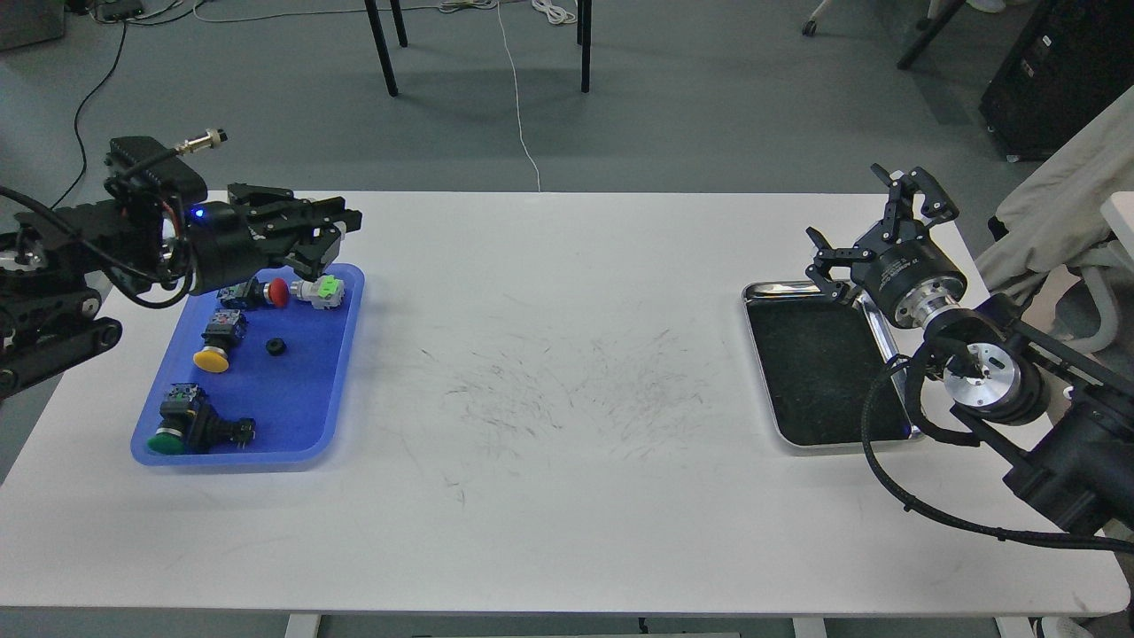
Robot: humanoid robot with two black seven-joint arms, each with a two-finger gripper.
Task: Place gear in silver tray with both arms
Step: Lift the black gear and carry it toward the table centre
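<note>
The gear (276,346) is a small black ring lying in the blue tray (301,390) at the table's left. My left gripper (335,235) hovers above that tray's far end, well above and behind the gear. It is open, with nothing between its fingers. The silver tray (780,287) sits at the right with nothing in it, its bottom dark. Over the silver tray's far right corner, my right gripper (873,221) is spread open and holds nothing.
The blue tray also holds a red push button (278,291) with a green-and-white block, a yellow button (213,358) and a green button (166,440). The white table (567,372) is scuffed in the middle. Chair legs and cables lie on the floor beyond.
</note>
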